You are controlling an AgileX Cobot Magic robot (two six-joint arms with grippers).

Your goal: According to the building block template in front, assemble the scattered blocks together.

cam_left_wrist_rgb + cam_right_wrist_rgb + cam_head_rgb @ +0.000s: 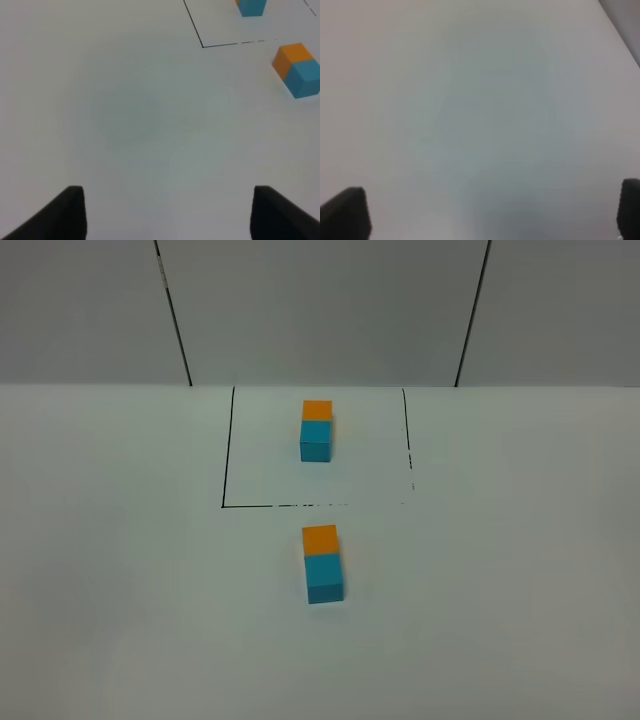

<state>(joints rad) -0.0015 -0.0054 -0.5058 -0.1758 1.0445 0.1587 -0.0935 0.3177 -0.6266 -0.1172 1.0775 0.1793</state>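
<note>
From the high camera I see a white table (120,590) with a thin black square outline (227,450) drawn on it. Inside the outline sits the template pair (316,430), an orange cube touching a cyan cube, orange on the far side.

Just outside the outline, nearer to me, sit the two loose cubes: the orange block (320,539) and the cyan block (325,578). They are already touching, orange on the far side, in the same order as the template. I judge the assembly to be essentially done, though the loose pair looks turned very slightly off the template's line.

Neither arm shows in the high view. My left gripper (167,212) hangs above bare table with its fingers about half open and nothing between them; the loose pair lies well off to one side in its view. My right gripper (492,212) is spread apart and likewise empty over bare table.

The cubes look small, rigid, matte and probably light. If I nudge one, I would pinch it across two opposite flat side faces, gently, since a light block may slide or twist.
</note>
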